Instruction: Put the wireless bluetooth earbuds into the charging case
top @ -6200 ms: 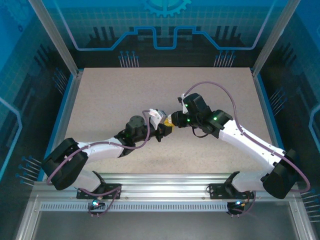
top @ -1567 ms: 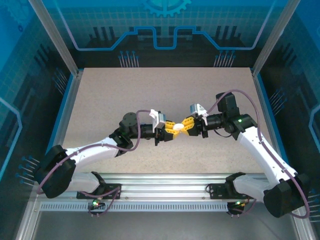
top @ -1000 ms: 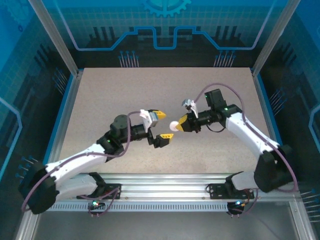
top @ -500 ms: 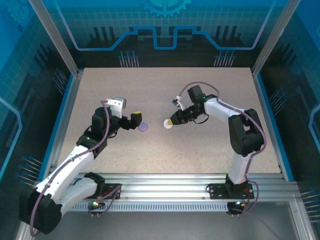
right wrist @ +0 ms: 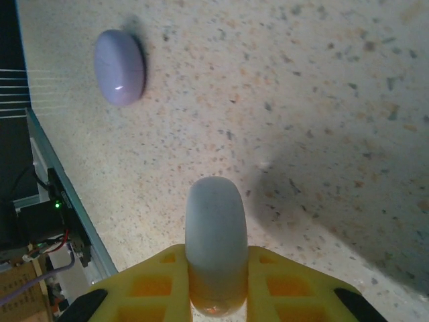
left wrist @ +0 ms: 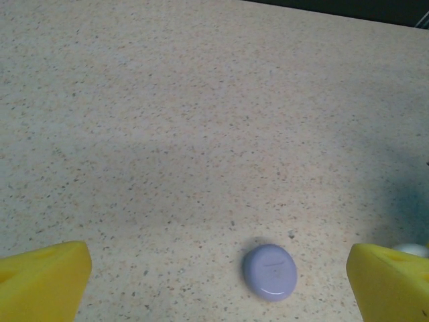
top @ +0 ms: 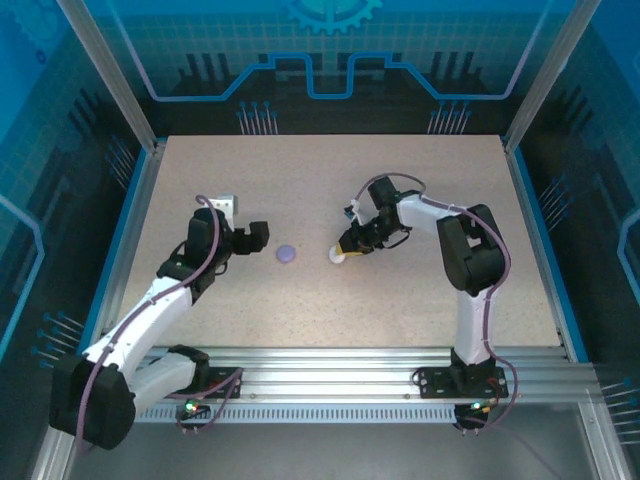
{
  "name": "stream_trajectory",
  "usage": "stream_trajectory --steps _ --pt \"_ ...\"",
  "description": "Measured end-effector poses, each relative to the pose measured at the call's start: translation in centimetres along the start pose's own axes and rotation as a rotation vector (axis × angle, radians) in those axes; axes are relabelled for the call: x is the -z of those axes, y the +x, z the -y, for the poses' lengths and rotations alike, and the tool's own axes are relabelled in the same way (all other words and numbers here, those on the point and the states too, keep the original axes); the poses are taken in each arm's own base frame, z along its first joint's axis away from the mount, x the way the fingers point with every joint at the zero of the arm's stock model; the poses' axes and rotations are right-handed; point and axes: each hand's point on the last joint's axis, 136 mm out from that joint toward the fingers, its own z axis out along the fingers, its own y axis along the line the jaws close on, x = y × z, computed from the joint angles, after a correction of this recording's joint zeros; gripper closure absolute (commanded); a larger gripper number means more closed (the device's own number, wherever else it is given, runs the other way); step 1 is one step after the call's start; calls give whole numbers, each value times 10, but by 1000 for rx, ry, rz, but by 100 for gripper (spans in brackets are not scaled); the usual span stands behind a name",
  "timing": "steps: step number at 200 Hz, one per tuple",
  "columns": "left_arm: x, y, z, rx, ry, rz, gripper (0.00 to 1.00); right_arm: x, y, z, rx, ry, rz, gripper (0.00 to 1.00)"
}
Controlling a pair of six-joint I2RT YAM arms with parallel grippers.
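Top view: your L arm reaches out over the table (top: 420,190), left gripper (top: 262,238) just L of the purple charging case (top: 287,254) and apart from it. The case lies flat, roughly mid-table. Your R arm folds back in twd centre, right gripper (top: 347,248) pinched on the white charging case (top: 337,257). White case sits near the purple one, a bare gap btwn them. Can't tell from here whether the white case touches the table.

L wrist view: left gripper (left wrist: 218,285) is spread wide, one yellow finger (left wrist: 41,278) at each bottom corner, nothing btwn them. Purple charging case (left wrist: 270,271) lies flat on the speckled top, closer to the R finger, not touched. A pale sliver shows at the R edge, too little to ID.

R wrist view: right gripper (right wrist: 216,272) has its yellow pads narrow and clamped on the white charging case (right wrist: 216,235), which is held on edge and pokes out ahead of the tips. Purple charging case (right wrist: 119,67) lies well apart, upper L.
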Motion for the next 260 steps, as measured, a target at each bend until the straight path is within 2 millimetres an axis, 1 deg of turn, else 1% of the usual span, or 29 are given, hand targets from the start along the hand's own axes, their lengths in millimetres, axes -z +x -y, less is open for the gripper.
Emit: stream_trajectory --steps 12,27,57,73,102,120,139,143,146,147,148,151,174,185,203,212,224,235,250,260 --pt "-3 2 -4 4 -13 -10 1 -3 2 5 -18 8 -9 78" --pt "-5 4 -7 6 -22 -19 1 -5 4 7 -38 11 -20 73" --pt "-8 6 -12 13 -35 -27 1 -5 6 10 -61 23 -26 59" --pt "-10 7 -16 19 -48 -35 1 -3 6 14 -71 38 -25 54" --pt "-18 7 -31 41 -93 -52 1 3 6 26 -106 76 -19 46" --pt "-21 5 -44 56 -130 -51 1 10 4 29 -110 97 -4 36" --pt "-21 2 -57 69 -177 -36 1 30 -1 33 -99 155 42 22" --pt "-21 0 -60 71 -186 -31 1 36 -3 33 -103 167 58 16" --pt "-21 -1 -61 73 -192 -26 1 40 -4 33 -90 175 69 9" --pt "-21 -1 -62 73 -195 -25 1 42 -4 33 -90 179 74 4" --pt "-21 -1 -62 74 -196 -23 1 43 -5 33 -92 181 77 2" --pt "-21 -3 -65 76 -204 -18 1 49 -6 33 -91 193 93 0" --pt "-23 -10 -81 93 -260 21 1 96 -15 33 -53 280 225 0" --pt "-25 -10 -90 98 -286 41 1 120 -16 35 -36 335 304 0" --pt "-31 2 -103 99 -328 57 1 153 -10 44 -9 418 440 0" --pt "-35 10 -109 96 -341 63 1 168 -3 53 -5 464 506 0" --pt "-40 25 -116 85 -356 60 1 183 8 67 -6 527 581 0" --pt "-44 37 -121 80 -365 60 1 192 17 79 -2 583 632 0" --pt "-49 45 -124 69 -369 79 1 200 29 93 13 654 689 0" --pt "-53 44 -124 52 -360 114 1 203 34 99 33 691 723 0"
